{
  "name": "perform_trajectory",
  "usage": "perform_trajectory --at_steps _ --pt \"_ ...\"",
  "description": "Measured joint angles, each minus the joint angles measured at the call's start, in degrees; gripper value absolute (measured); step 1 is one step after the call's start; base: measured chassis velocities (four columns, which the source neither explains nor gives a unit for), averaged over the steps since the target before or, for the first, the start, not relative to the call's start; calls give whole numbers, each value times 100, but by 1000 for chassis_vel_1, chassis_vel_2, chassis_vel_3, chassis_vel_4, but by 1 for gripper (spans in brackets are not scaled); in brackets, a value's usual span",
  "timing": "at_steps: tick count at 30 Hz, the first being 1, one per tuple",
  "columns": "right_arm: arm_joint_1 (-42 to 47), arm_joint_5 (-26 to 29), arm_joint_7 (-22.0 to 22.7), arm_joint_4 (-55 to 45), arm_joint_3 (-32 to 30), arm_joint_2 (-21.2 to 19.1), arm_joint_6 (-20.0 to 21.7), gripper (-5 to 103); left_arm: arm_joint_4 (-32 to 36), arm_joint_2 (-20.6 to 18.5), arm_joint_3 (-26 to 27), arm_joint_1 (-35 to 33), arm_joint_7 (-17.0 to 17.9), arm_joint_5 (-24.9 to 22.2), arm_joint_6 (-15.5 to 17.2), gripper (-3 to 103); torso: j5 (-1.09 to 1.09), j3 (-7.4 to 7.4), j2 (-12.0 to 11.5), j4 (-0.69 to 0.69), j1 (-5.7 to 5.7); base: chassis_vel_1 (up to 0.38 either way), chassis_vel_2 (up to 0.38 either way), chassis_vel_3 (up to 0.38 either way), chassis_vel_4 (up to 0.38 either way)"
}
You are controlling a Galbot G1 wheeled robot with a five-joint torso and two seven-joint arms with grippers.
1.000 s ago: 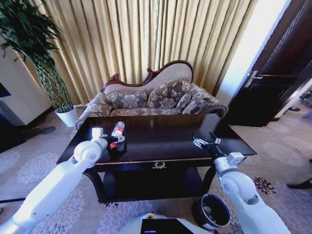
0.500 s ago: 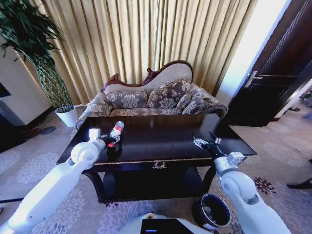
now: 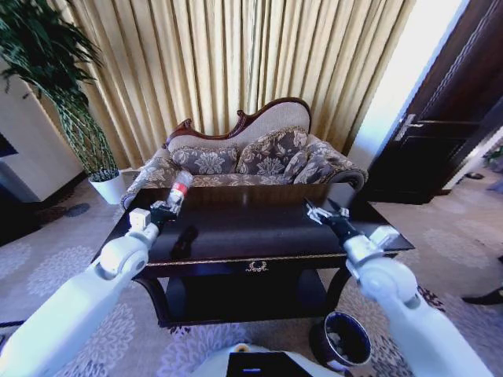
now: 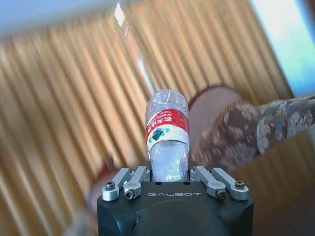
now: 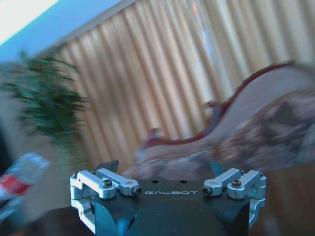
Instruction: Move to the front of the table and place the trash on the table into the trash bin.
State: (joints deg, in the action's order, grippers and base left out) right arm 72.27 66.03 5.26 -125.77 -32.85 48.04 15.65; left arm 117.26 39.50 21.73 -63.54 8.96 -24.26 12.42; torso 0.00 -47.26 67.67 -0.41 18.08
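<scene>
- Above the table's (image 3: 251, 228) far left corner, the left gripper (image 3: 163, 210) was raised clear of the glossy dark top, its fingers clamped on the bottle (image 3: 178, 188).
- From the head view, the bottle stood out past the gripper, tilted up and toward the sofa (image 3: 251, 161), its red label showing; its dark reflection lay on the table top below.
- From the left wrist view, the left gripper (image 4: 170, 169) held the clear bottle (image 4: 167, 135) between its two finger linkages, the red label just beyond the fingers and the far end pointing at the curtains (image 4: 74, 108).
- Over the far right part of the table, the right gripper (image 3: 326, 212) hung above the top with its fingers spread apart and nothing between them.
- From the right wrist view, the right gripper (image 5: 165, 169) showed both finger linkages set wide, with the bottle (image 5: 19, 184) visible farther off, blurred, near the plant (image 5: 49, 108).
- On the carpet, the trash bin (image 3: 342, 338) stood just outside the table's near right corner, beside the curved leg and under the right arm; it was round and dark with an open mouth.
- Beyond the table's far edge stood the patterned sofa; a plant in a white pot (image 3: 108, 187) stood off the far left corner.
</scene>
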Motion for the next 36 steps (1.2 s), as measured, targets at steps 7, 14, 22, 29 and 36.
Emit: perform_trajectory --at_steps 7,14,22,29,36 --pt "-860 1542 -282 154 794 -264 228 100 -427 92 -27 251 -511 1811 -1513 29 0 0 0 -2 0 0 0 0 0" --pt "-1958 2170 -334 419 1677 -98 276 100 -789 262 -595 833 -537 2931 -2434 29 0 -1 0 -1 0 0 0 0 0" --pt "-2595 1994 -336 703 2381 193 270 100 -886 528 -1324 1240 -452 2940 -2215 29 0 0 0 -1 0 0 0 0 0" --pt "-3160 1497 -424 1132 2834 433 146 100 -1133 701 -2089 2074 -418 2776 -1939 29 0 -1 0 -1 0 0 0 0 0" --pt "-3591 1208 -471 1507 3028 636 81 100 -1168 776 -2540 2519 -350 2587 -1738 29 1 0 0 -2 0 0 0 0 0"
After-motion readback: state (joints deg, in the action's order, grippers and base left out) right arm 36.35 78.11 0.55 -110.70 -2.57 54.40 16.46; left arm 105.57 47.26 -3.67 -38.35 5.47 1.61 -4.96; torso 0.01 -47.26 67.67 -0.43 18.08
